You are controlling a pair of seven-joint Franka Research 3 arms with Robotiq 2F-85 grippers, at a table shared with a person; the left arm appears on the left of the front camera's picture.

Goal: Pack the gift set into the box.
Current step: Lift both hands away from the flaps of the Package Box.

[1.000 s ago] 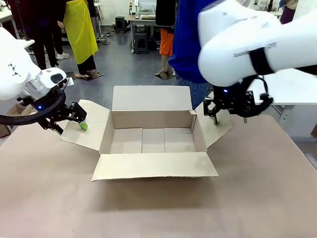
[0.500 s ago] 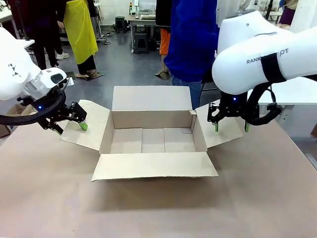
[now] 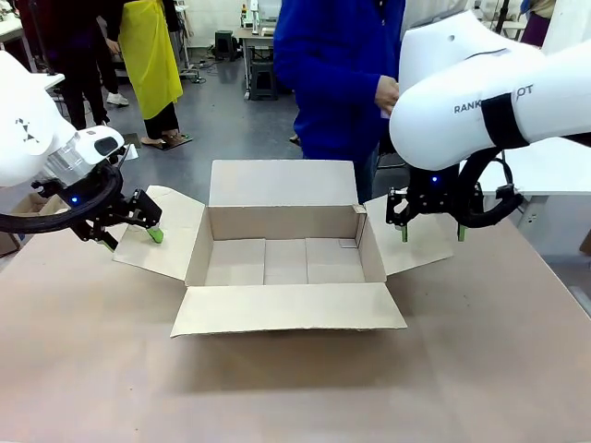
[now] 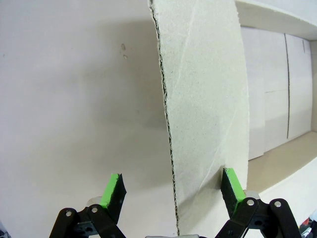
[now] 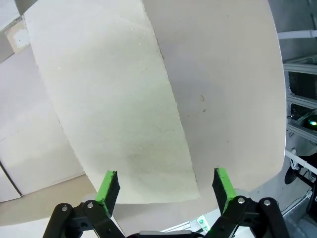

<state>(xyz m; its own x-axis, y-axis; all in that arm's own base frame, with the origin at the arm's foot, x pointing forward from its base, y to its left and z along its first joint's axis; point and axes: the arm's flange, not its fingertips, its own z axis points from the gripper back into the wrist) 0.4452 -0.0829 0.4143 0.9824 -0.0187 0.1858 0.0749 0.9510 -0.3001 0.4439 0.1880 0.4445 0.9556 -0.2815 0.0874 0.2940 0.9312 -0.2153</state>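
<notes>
Front view: box (image 3: 282, 221) sits between left gripper (image 3: 132, 237) and right gripper (image 3: 431, 234), both spread open beside it; its near inner wall is hidden.

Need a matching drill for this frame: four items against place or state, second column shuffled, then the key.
1 box
2 left gripper
3 right gripper
4 person

A jaws open at the right flap
B far side of the table, blue top
C flaps spread open, mid-table
D jaws open astride the left flap edge

Pairs: 1-C, 2-D, 3-A, 4-B
</notes>
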